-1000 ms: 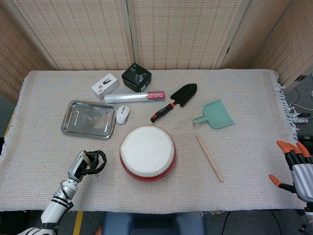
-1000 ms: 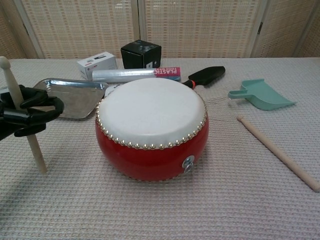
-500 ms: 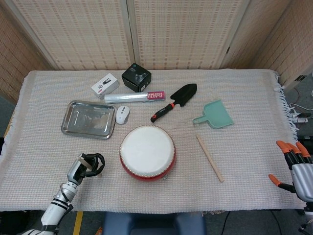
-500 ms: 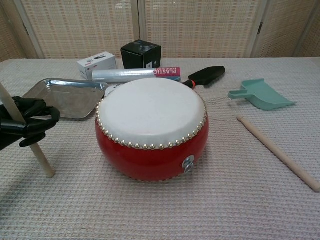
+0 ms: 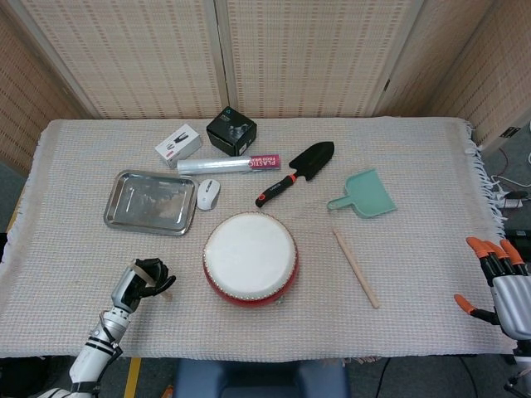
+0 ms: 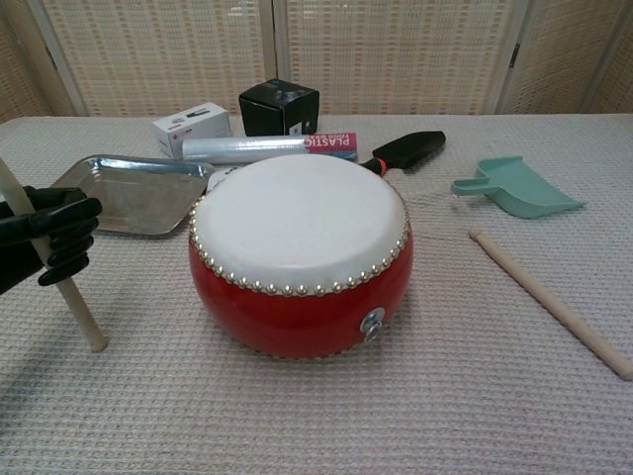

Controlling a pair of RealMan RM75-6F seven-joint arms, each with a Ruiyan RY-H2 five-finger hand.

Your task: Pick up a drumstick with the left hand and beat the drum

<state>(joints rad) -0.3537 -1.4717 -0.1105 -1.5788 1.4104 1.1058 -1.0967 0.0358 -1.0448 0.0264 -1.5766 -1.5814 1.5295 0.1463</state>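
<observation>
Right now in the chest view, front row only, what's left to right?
Black left hand gripping a wooden drumstick → red drum with white skin → second wooden drumstick lying flat on the cloth.

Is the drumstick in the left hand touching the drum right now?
Apart. The chest view shows bare cloth between the held drumstick in the left hand and the drum.

A table point(image 5: 431, 166) draped in a cream woven cloth point(image 5: 91, 249) carries a red drum point(image 5: 250, 258) at near centre, a loose drumstick point(image 5: 356, 268) to its right, a steel tray point(image 5: 149, 201) to the left, and boxes point(image 5: 178, 145), a trowel point(image 5: 297, 171) and a teal dustpan point(image 5: 365, 196) farther back.
</observation>
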